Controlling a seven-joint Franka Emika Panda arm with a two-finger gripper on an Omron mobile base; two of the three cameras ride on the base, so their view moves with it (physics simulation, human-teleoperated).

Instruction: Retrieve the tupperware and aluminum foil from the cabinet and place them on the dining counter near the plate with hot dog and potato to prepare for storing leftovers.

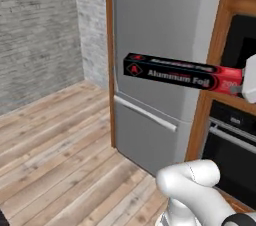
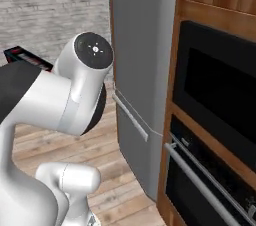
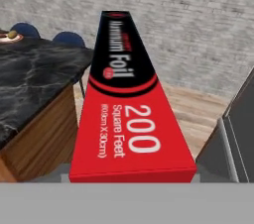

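Observation:
The aluminum foil point(image 1: 180, 72) is a long black box with a red end, hanging level in mid-air in front of the fridge. My gripper point(image 1: 243, 88) at the right edge is shut on its red end. In the hand view the aluminum foil point(image 3: 124, 104) stretches away from the hand, red end nearest, and hides the fingertips. Its black end point(image 2: 26, 56) peeks out behind my arm in the right base view. The dining counter point(image 3: 34, 84), black marble on a wooden base, lies to the left in the hand view. The plate point(image 3: 8, 37) with an orange-red rim sits at its far corner.
A tall grey fridge point(image 1: 160, 45) stands straight ahead, with a built-in black oven point(image 2: 215, 95) in wood casing to its right. Two blue chairs point(image 3: 68, 38) stand behind the counter. A grey brick wall point(image 1: 35, 30) and wooden floor point(image 1: 55, 140) lie to the left.

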